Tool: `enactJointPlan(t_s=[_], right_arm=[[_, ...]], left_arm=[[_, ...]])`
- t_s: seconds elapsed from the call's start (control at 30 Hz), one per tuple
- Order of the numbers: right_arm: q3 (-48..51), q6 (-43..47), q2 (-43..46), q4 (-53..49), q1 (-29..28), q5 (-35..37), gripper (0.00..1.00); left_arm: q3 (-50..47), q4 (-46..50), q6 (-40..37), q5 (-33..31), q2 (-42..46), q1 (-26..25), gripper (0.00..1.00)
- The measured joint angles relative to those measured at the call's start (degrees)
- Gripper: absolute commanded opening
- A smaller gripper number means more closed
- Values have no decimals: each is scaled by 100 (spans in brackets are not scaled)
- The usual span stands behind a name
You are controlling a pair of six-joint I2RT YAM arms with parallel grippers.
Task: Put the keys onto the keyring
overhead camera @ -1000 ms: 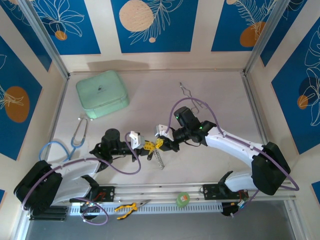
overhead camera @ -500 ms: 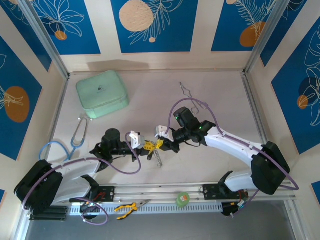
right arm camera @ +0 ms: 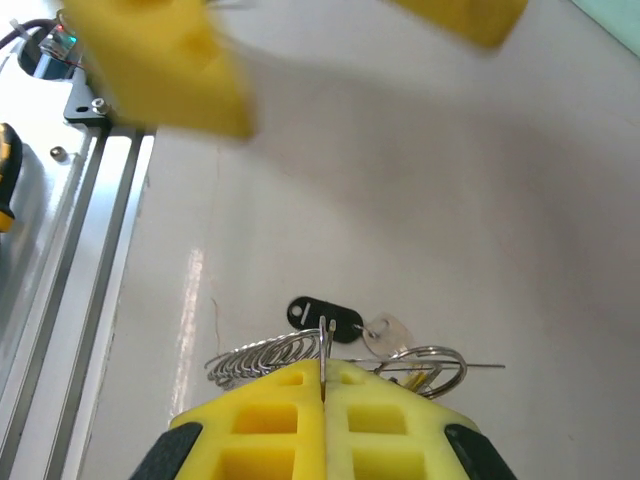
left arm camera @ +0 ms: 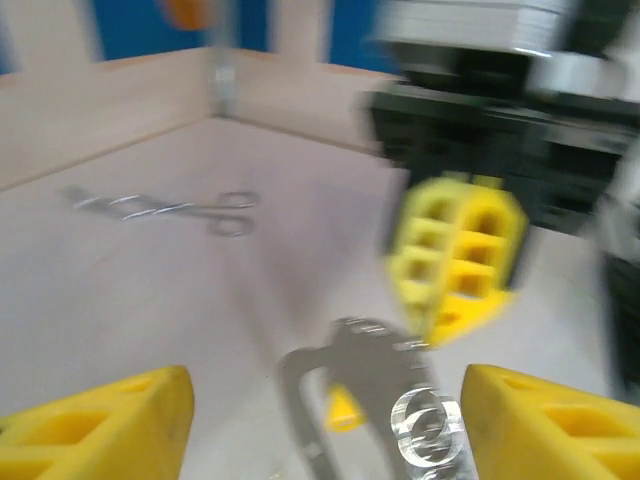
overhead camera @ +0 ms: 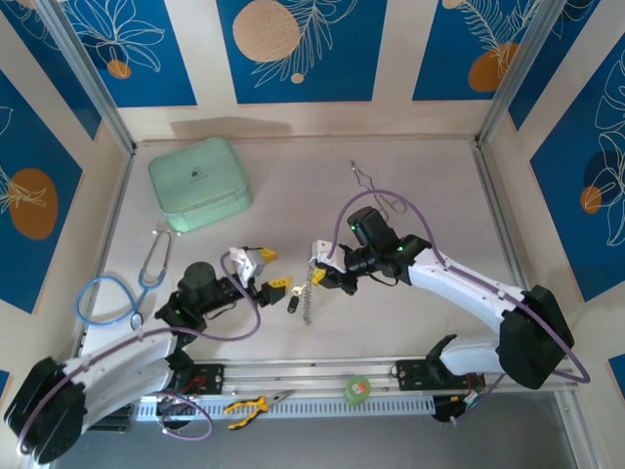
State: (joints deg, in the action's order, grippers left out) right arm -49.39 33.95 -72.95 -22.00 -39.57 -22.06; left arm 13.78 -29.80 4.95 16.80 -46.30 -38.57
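While the left gripper (overhead camera: pixel 274 269) stands released, its yellow fingers (left arm camera: pixel 100 425) spread to the bottom corners of the left wrist view, we find the right gripper (right arm camera: pixel 322 385) clenched on the keyring (right arm camera: pixel 435 362). From the right wrist, a thin wire of that ring sits pinched in the seam between the two yellow pads (right arm camera: pixel 280 425) at the bottom centre. Just above them we see the coiled chain (right arm camera: pixel 262 358), the black tag (right arm camera: pixel 322 314) and a metal key (right arm camera: pixel 386 335), all close together. From above, the chain hangs under the right gripper just below the centre of the frame, with the black tag beside it toward the frame's left. On the table (overhead camera: pixel 420 166), forceps (overhead camera: pixel 376 188) lie upper right, a green case (overhead camera: pixel 200 183) upper left, a stethoscope (overhead camera: pixel 127 288) at the left edge.
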Motion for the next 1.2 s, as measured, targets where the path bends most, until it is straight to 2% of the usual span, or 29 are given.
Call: enactJointPlan(t_s=[0.1, 0.2, 0.3, 0.4, 0.57, 0.73, 0.97, 1.2], right_arm=[[17, -57, 275, -214, 52, 223, 0], [50, -98, 485, -380, 61, 361, 0], [72, -122, 568, -481, 61, 461, 0], [76, -166, 579, -509, 61, 522, 0], [153, -232, 656, -518, 76, 533, 0], [153, -251, 678, -555, 98, 562, 0], [153, -251, 678, -562, 98, 562, 0], [153, -251, 678, -575, 98, 564, 0]], left_arm=[[210, 1266, 459, -1266, 365, 2, 79], [522, 2243, 872, -1840, 177, 2, 72], [828, 2780, 1423, -1781, -463, -2, 58], [1250, 3270, 2037, -1572, -1401, -90, 56], [2000, 3978, 2535, -1554, -2540, -647, 51], [2509, 4284, 2758, -1788, -3132, -1075, 45], [2953, 4450, 2778, -1989, -3829, -1292, 33], [3180, 4527, 2776, -2006, -4162, -1386, 33]])
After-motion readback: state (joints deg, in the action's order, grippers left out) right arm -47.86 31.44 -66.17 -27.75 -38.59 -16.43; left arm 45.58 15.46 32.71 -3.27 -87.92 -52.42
